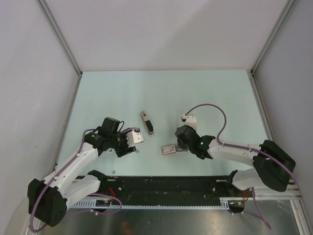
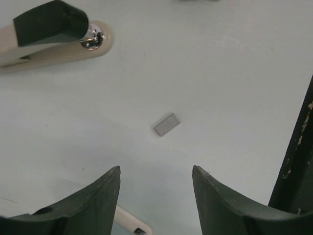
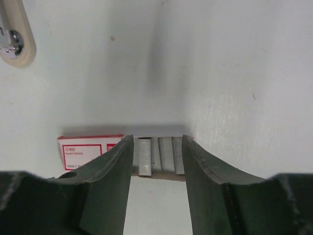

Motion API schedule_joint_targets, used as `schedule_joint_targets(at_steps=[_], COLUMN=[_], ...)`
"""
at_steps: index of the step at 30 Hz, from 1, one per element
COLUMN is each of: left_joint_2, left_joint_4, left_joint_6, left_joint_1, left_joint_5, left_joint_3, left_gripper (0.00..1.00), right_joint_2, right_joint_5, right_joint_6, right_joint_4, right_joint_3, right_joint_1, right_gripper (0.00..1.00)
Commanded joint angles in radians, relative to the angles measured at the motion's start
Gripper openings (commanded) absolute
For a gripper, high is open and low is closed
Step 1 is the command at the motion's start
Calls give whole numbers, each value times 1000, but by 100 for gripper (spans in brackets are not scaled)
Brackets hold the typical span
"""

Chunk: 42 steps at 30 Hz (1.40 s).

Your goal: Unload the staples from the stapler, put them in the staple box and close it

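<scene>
The stapler (image 1: 147,122) lies on the table between the arms, beige with a dark top; its end shows in the left wrist view (image 2: 58,41) and the right wrist view (image 3: 14,41). A tiny grey strip of staples (image 2: 167,124) lies loose on the table just ahead of my left gripper (image 2: 155,169), which is open with nothing between its fingers. In the top view the left gripper (image 1: 132,148) sits near-left of the stapler. My right gripper (image 3: 157,142) is open, its fingers straddling the open end of a staple box (image 3: 90,149).
The pink-and-white staple box (image 1: 169,149) lies near-right of the stapler, with several grey staple rows (image 3: 145,156) showing in its open tray. Walls and metal rails (image 1: 73,61) bound the pale table on three sides.
</scene>
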Motion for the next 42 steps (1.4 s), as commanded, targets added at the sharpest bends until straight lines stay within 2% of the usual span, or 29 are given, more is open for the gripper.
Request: schedule_joint_targets(at_steps=[1,5,11,16,21,25,28,36,42], left_joint_2=[5,133,223,246,227,186,171,202,199], left_joint_4=[-5,-4,-1,-2,-2,-1,-1,-4,-3], left_joint_6=[253,248,69,-110,-224,-256,-274,-288,-285], left_joint_1=[-7,-10,77,276,389,425,454,488,503], left_joint_5=[76,66,150,272,269,242,234,247,235], left_joint_3=[9,72,149,222,249,242,243,220,212], left_gripper=[66,66,65,67,68,68,69,69,69], right_joint_2=[-74,-109,-116,16,246,430,510,599,633], right_joint_5=[13,20,-29,-157,-275,-320,-344,-395,-371], right_joint_6=[0,-10,-143,-249,-351,-412,-427,-435,-450], right_joint_4=[95,132,269,349,350,318,325,333,314], right_joint_3=[-63,-99,-82,21,209,367,432,501,533], right_joint_1=[-2,9,58,78,137,190,208,225,236], right_gripper=[51,54,57,58,59,64,65,66,64])
